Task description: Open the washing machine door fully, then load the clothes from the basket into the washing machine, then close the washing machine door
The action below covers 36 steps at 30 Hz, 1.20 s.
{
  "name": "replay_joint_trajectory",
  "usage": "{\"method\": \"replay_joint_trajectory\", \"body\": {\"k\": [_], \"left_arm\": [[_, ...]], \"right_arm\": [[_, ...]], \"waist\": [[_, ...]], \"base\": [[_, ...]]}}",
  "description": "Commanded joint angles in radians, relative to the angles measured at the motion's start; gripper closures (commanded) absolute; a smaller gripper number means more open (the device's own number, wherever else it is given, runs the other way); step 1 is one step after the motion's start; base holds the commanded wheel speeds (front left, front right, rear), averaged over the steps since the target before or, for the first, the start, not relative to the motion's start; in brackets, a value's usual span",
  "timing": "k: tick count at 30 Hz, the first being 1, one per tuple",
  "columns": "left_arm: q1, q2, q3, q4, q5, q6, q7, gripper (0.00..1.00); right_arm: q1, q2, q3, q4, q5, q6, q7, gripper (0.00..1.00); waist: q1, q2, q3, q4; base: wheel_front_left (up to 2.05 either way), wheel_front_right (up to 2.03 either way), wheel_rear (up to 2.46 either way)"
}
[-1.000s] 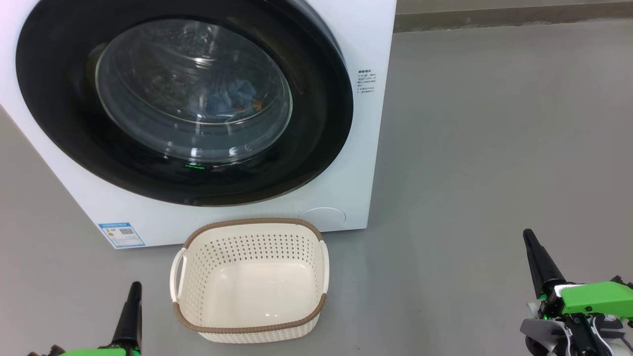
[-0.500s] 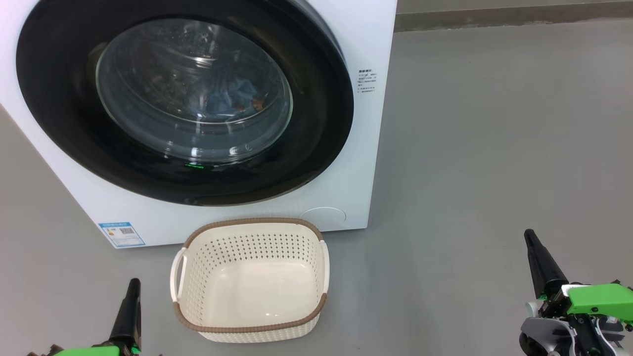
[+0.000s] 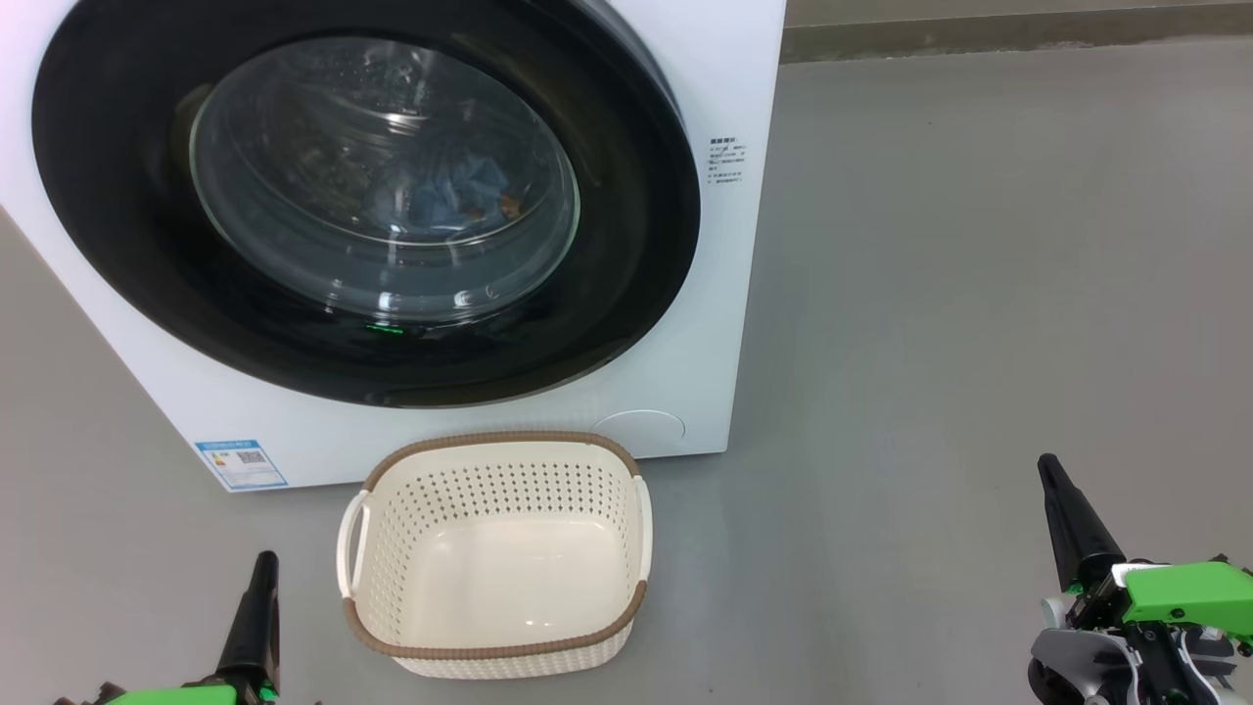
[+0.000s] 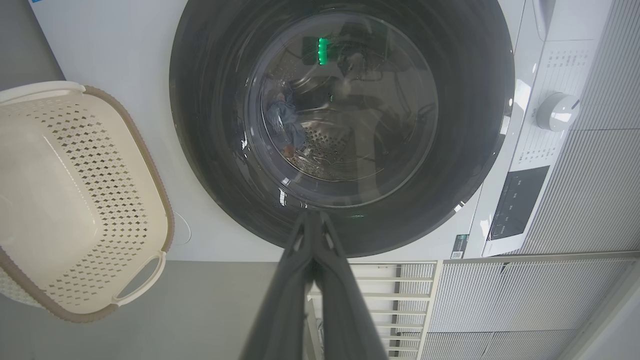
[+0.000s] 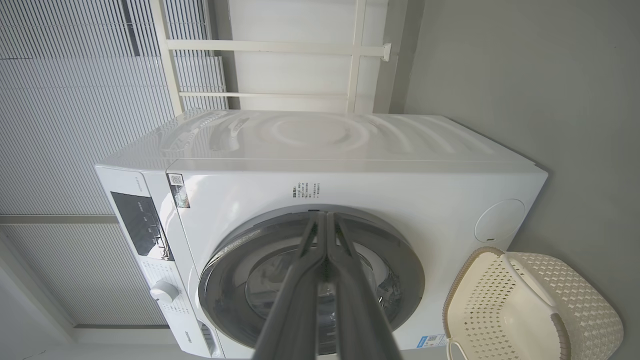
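The washing machine (image 3: 729, 69) fills the upper left of the head view, and its black-rimmed door (image 3: 626, 235) sits flat against the front. Through the glass, light blue clothes (image 3: 460, 196) lie in the drum; the left wrist view shows them too (image 4: 282, 112). The cream basket (image 3: 499, 439) stands on the floor before the machine with nothing in it. My left gripper (image 3: 263, 566) is shut at the basket's left, holding nothing. My right gripper (image 3: 1047, 468) is shut far to the right, also with nothing in it. Both sets of fingers (image 4: 312, 216) (image 5: 325, 216) point toward the door.
Grey floor (image 3: 979, 294) stretches open to the right of the machine. In the wrist views, the control panel and a knob (image 4: 555, 111) sit above the door, with slatted blinds (image 5: 75, 100) and a white rail (image 5: 280, 47) behind the machine.
Both grippers stayed in place in the head view. Door, basket and clothes have not moved.
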<state>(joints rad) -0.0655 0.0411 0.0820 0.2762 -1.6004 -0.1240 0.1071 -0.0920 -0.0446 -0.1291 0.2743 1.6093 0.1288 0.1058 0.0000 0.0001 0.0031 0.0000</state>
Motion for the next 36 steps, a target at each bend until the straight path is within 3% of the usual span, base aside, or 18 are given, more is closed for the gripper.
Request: {"method": "replay_joint_trajectory", "body": {"k": [1,36], "left_arm": [[-0.043,0.009,0.032,-0.031,-0.008,-0.007,0.007,1.00],[-0.043,0.009,0.032,-0.031,-0.008,-0.007,0.006,1.00]], "right_arm": [[-0.016,-0.008,0.018,-0.030,0.001,0.002,0.005,1.00],[-0.016,-0.007,0.016,-0.030,0.000,0.002,0.007,1.00]], "waist": [[0.0000,-0.0001,0.000,0.000],[0.0000,-0.0001,0.000,0.000]], "base": [[0.00,0.00,0.00],[0.00,0.00,0.00]]}}
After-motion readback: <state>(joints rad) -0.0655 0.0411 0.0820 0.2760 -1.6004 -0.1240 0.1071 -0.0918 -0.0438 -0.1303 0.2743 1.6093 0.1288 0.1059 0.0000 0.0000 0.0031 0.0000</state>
